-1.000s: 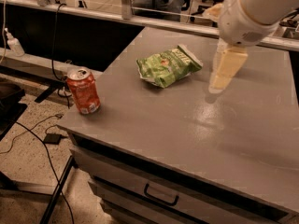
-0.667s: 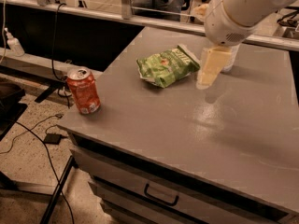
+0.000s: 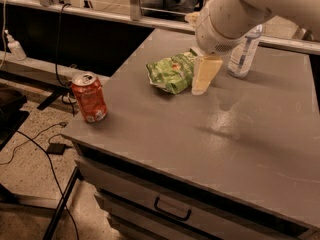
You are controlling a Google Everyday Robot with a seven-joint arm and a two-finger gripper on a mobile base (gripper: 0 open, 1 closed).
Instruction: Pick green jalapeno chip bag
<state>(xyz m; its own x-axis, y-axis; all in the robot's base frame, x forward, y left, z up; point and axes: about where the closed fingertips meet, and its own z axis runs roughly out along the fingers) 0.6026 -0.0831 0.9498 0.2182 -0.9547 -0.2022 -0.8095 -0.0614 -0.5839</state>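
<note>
The green jalapeno chip bag [image 3: 171, 72] lies crumpled on the grey table top [image 3: 210, 134], toward the back left of the middle. My gripper [image 3: 202, 84] hangs from the white arm [image 3: 235, 14], its cream-coloured finger pointing down at the bag's right edge, well above the table. The finger covers the bag's right end.
An orange-red soda can [image 3: 89, 97] stands upright near the table's left front corner. A clear water bottle [image 3: 245, 51] stands at the back, right of the arm. A drawer with a dark handle [image 3: 172, 210] is below the table's front edge. Cables lie on the floor at left.
The arm and gripper have moved left, from over the bare table to the chip bag's right edge. The bag and can have not moved.
</note>
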